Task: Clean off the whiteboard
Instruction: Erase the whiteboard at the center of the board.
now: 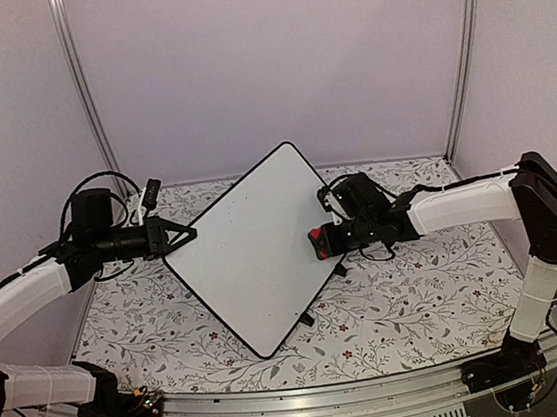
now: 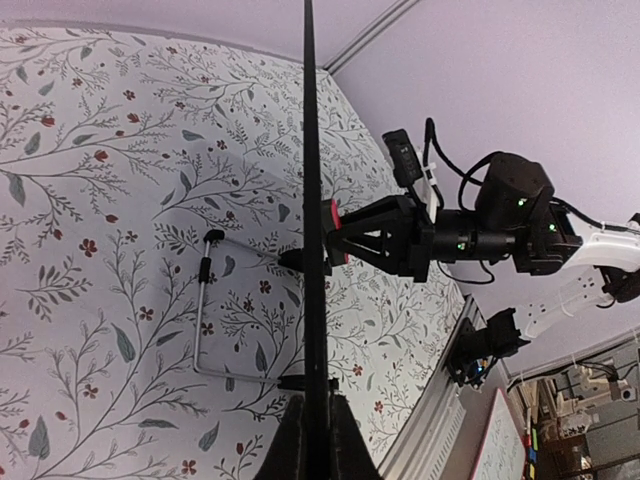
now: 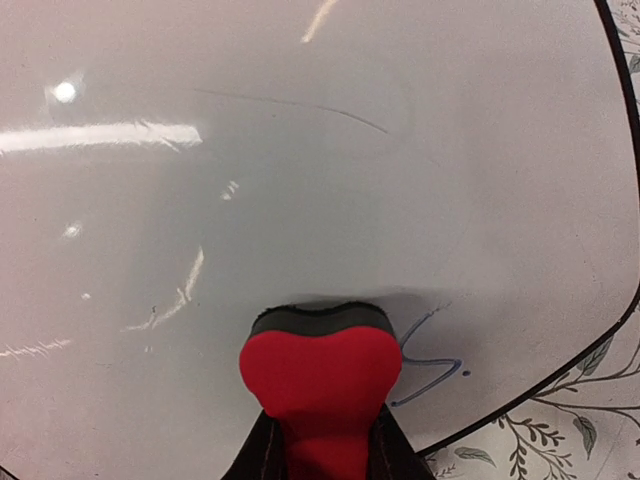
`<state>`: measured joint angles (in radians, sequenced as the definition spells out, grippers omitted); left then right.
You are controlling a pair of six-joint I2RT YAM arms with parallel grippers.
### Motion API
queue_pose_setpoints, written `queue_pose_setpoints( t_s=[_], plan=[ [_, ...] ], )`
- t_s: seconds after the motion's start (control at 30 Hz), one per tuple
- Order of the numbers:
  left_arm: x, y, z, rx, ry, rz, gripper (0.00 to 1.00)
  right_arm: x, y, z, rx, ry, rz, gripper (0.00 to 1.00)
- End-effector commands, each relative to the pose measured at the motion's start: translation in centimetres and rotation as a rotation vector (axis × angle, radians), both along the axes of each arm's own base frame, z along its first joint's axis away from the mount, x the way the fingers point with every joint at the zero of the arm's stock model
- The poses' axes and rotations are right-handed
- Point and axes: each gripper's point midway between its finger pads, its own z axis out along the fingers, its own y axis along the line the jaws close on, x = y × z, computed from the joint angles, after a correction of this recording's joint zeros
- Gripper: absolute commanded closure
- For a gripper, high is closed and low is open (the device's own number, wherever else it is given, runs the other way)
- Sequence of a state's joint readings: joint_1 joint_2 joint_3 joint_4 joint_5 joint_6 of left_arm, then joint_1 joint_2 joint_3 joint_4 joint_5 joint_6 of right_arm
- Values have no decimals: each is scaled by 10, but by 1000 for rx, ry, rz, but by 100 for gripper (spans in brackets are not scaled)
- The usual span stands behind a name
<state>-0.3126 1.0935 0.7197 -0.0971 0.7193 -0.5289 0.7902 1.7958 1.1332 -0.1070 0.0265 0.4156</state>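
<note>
No word, number, label or brand can be read in any view. The whiteboard [image 3: 300, 150] carries only a few thin blue marker strokes [image 3: 432, 368] near its framed edge, just beside the red eraser [image 3: 322, 365]. They form no letter that can be made out.

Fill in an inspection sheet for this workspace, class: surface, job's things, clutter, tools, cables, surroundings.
Surface: table under floral-print cloth.
Job's things: whiteboard held tilted; blue marks beside the red eraser pressed on it.
Clutter: nothing seen.
Tools: left tool shut on the whiteboard's left edge; right tool shut on the eraser.
Cables: black cables loop at both wrists.
Surroundings: lilac walls, metal corner posts.
</note>
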Motion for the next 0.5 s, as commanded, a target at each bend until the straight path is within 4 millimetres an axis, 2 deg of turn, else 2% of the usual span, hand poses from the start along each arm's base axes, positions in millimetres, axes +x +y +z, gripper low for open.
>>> queue_pose_setpoints(
  t_s=[0.0, 0.07, 0.23, 0.47],
  plan=[
    [-18, -12, -1, -24, -17, -119, 100, -11, -12, -31, -41, 61, 0, 100],
    [-18, -12, -1, -23, -18, -120, 100, -16, -17, -38, -52, 72, 0, 100],
    [-18, -13, -1, -24, -20, -120, 100, -32, -19, -40, -37, 98, 28, 100],
    [-18, -13, -1, -24, -19, -122, 100, -55, -15, -49, -61, 118, 82, 100]
  ],
)
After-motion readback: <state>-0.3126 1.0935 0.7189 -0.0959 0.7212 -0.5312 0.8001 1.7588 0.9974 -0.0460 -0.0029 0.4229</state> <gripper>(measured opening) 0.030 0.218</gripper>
